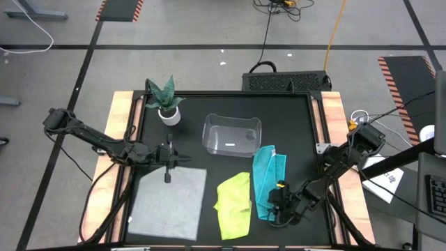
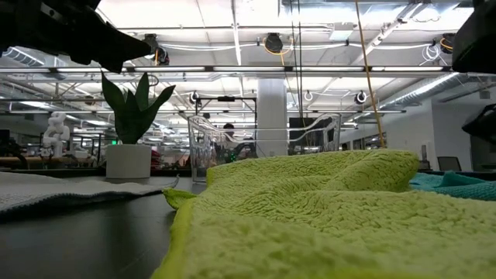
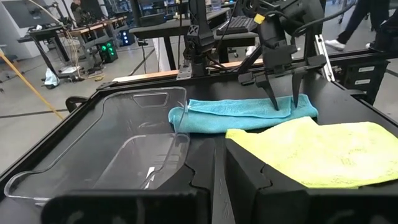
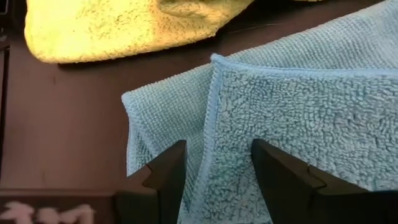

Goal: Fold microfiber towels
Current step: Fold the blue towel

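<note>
Because the yellow-green towel [image 2: 310, 209] fills the low view's foreground, we see only a sliver of teal towel [image 2: 453, 183] behind it; dark parts of the grippers show at the upper left and right. From above, the right gripper [image 1: 277, 203] sits at the teal towel's five-o'clock end; its wrist view shows parted fingers [image 4: 163, 177] straddling a folded edge. Toward nine o'clock, the left gripper [image 1: 168, 169], nearly closed and empty, hovers over the grey towel's [image 1: 167, 202] far edge.
</note>
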Motion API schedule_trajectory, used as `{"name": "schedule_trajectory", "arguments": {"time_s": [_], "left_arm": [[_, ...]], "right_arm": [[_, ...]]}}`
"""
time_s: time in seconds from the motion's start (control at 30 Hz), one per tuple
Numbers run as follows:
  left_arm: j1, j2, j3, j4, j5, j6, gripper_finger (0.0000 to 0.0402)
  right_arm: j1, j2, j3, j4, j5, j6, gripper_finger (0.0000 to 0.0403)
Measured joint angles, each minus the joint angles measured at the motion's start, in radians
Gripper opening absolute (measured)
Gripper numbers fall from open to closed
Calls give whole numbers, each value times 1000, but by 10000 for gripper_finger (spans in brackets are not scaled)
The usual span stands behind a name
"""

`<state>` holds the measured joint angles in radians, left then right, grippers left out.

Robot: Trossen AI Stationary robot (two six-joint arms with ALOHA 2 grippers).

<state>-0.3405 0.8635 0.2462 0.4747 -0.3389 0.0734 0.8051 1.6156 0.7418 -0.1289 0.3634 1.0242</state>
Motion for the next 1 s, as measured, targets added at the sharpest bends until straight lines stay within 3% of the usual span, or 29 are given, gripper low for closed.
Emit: {"name": "schedule_trajectory", "arguments": {"time_s": [0.13, 0.3, 0.53, 1.0], "left_arm": [[0, 0, 0, 0, 0, 0, 37], [0, 0, 0, 1, 0, -4, 37], [-1, 0, 0, 0, 0, -17, 37], [-1, 0, 0, -8, 7, -27, 37]], "right_arm": [[0, -8, -1, -20, 34, 19, 120], [0, -8, -1, -32, 64, -3, 14], [41, -55, 66, -116, 145, -6, 3], [194, -60, 103, -168, 342, 221, 1]]}}
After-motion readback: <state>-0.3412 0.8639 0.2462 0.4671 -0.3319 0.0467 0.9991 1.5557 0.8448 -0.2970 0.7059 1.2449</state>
